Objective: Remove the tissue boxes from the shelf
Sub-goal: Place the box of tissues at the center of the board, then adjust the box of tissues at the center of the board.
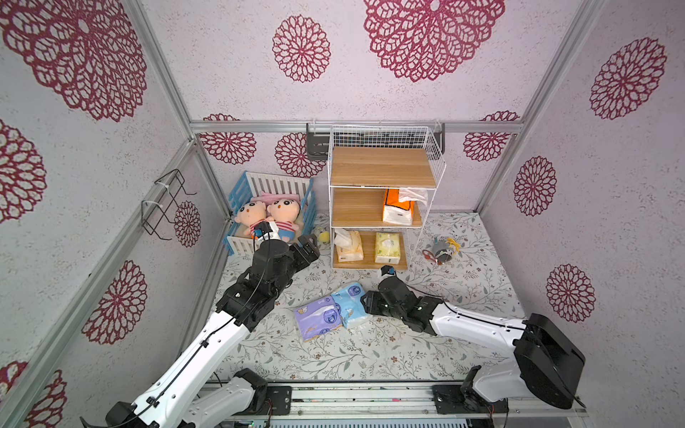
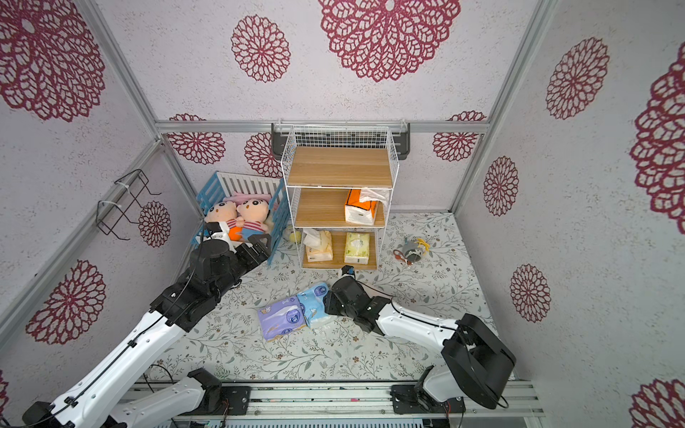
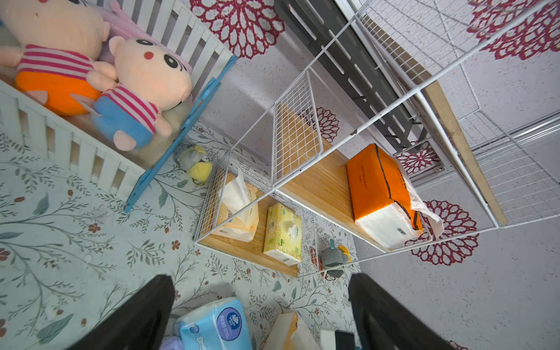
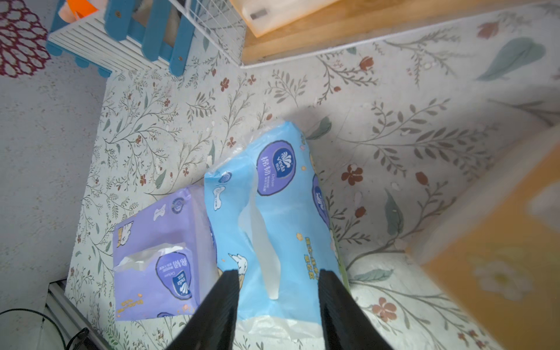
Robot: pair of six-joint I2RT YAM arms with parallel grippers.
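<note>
The shelf (image 1: 381, 166) stands at the back wall. An orange-and-white tissue box (image 1: 398, 209) lies on its middle board. A cream-yellow box (image 1: 348, 248) and a pale green one (image 1: 387, 247) sit on the bottom board. On the floor lie a purple box (image 1: 318, 320) and a light blue box (image 1: 350, 302), touching. My right gripper (image 4: 277, 274) is open, its fingers straddling the end of the light blue box (image 4: 272, 212). A yellow-orange box (image 4: 500, 257) lies blurred beside it. My left gripper (image 3: 260, 278) is open and empty by the crib, facing the shelf.
A blue-and-white crib (image 1: 237, 192) with two plush dolls (image 1: 281, 215) stands left of the shelf. A small yellow toy (image 1: 323, 235) lies between them and a grey toy (image 1: 443, 250) right of the shelf. A black wire rack (image 1: 166, 203) hangs on the left wall.
</note>
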